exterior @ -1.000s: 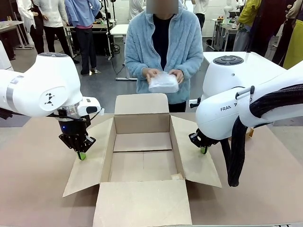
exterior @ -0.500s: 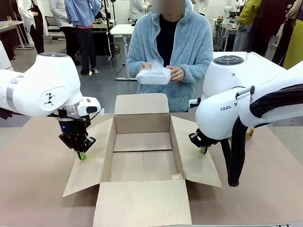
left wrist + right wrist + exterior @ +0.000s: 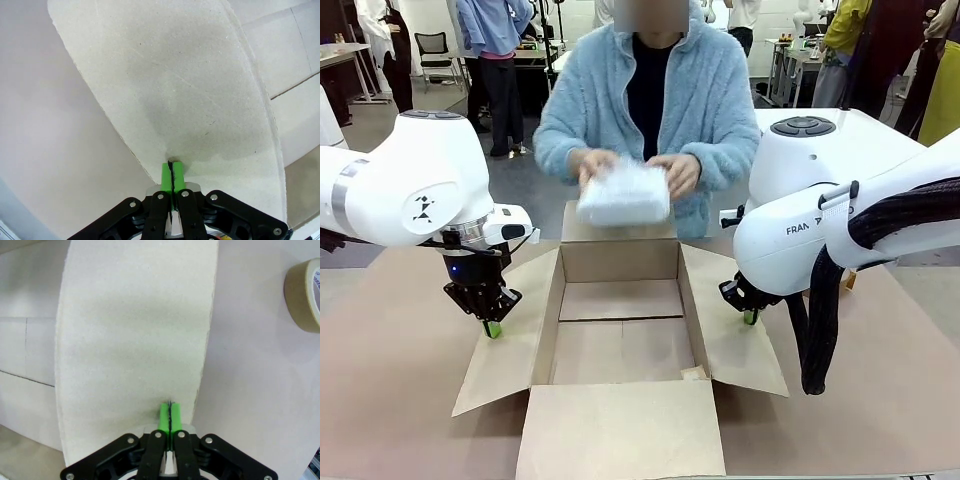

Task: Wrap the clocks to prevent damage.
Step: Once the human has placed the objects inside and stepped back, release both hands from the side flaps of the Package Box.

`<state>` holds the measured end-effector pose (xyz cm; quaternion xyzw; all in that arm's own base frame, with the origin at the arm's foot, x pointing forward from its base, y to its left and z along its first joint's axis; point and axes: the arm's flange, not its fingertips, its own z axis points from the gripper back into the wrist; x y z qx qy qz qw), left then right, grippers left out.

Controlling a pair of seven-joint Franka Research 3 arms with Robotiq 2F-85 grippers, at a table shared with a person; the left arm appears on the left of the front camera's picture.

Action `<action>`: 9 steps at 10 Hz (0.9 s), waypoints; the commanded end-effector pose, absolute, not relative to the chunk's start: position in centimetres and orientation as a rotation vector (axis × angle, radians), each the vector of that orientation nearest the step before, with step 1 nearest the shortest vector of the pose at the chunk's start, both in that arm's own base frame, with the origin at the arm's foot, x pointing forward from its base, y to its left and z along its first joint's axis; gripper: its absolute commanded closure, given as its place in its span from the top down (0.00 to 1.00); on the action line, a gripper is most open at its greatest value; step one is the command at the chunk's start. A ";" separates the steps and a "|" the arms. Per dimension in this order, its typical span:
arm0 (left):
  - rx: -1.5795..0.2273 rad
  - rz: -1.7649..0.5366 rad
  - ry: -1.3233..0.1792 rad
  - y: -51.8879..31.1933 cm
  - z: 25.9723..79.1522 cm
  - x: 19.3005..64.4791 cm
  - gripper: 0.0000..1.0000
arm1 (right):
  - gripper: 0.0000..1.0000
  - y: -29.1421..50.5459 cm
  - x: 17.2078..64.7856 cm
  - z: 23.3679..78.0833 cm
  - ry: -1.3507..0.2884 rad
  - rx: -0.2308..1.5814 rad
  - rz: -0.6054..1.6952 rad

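Observation:
The clocks show as a flat bundle of whitish bubble wrap (image 3: 623, 195), held in both of the person's hands just above the far flap of the open cardboard box (image 3: 618, 262). My left gripper (image 3: 493, 329) is shut, its green tips resting on the box's left flap (image 3: 510, 350). In the left wrist view the left gripper (image 3: 171, 167) has its pads pressed together, touching that flap (image 3: 175, 85) near its edge. My right gripper (image 3: 750, 318) is shut too, tips down on the right flap (image 3: 730, 345). The right wrist view shows the right gripper (image 3: 170, 410) touching that flap (image 3: 135, 330).
A brown tape roll (image 3: 304, 295) lies on the table beyond the right flap. The near flap (image 3: 620, 430) lies spread toward me. The person stands close at the far edge. My right arm's bulky body fills the right side.
The person has leaned forward and brought the bundle down from chest height toward the box's far flap. Both arms have stayed still on the flaps.

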<state>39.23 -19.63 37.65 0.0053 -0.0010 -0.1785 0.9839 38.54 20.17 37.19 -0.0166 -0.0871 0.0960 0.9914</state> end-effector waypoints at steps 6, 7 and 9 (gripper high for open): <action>0.015 -0.361 -0.001 -19.6 37.6 39.2 0.00 | 0.01 20.1 38.6 37.1 -0.175 -0.036 0.186; 0.015 -0.361 -0.001 -19.6 37.6 39.2 0.00 | 0.01 20.1 38.6 37.1 -0.175 -0.036 0.186; 0.015 -0.361 -0.001 -19.6 37.6 39.2 0.00 | 0.01 20.1 38.6 37.1 -0.175 -0.036 0.186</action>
